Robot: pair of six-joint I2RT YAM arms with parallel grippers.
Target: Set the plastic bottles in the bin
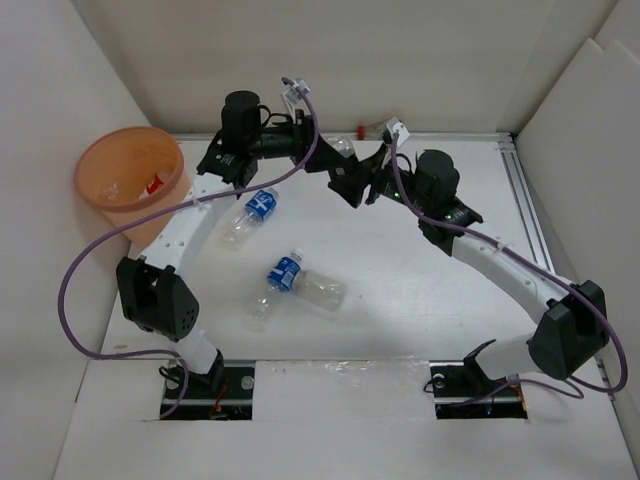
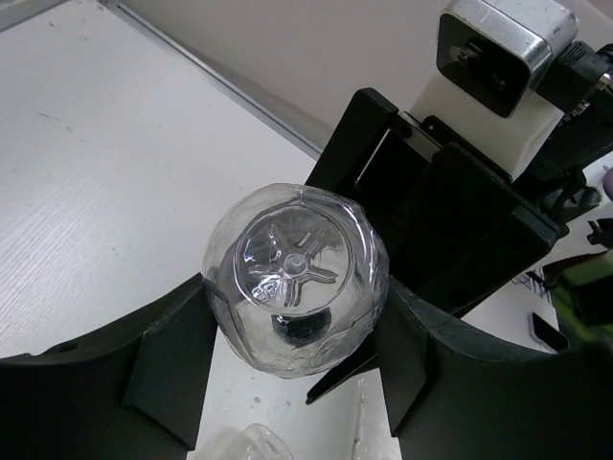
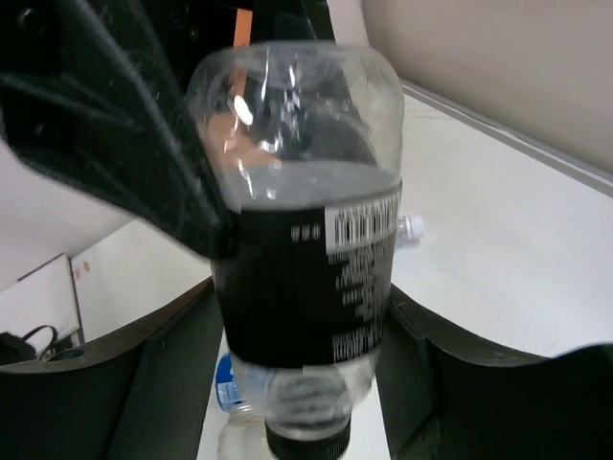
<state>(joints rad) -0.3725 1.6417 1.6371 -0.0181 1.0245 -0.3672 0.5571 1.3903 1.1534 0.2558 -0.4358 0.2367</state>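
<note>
**Black-label bottle held between both tools, mid-air**

At the rear middle of the surface (image 1: 400, 270) the two arms meet tip to tip, and a black-label bottle (image 1: 342, 148) hangs between them, clear of the surface.

The left tool (image 2: 297, 316) reaches in from the left. Its wrist view looks straight onto the bottle's moulded base (image 2: 292, 278), with one finger pressed against each side of the clear body: it is pinching the bottle near the base end.

The right tool (image 3: 302, 326) comes in from the right. Its wrist view shows the same bottle (image 3: 306, 240) with the base up and the black cap at the lower edge. The fingers flank the black label on both sides. The picture is blurred there, so I cannot tell whether they press the label or stand just off it. The left tool's dark body crosses the upper left of that view, against the bottle.

The bin (image 1: 125, 215) stands upright at the far left by the side wall, well apart from the held bottle. Something red shows inside it.

Three more bottles lie on their sides on the surface:
- A blue-label bottle (image 1: 252, 213) lies just beside the left arm.
- A second blue-label bottle (image 1: 280, 280) lies near the centre.
- A clear bottle (image 1: 320, 292) touches the second one on its right.
</note>
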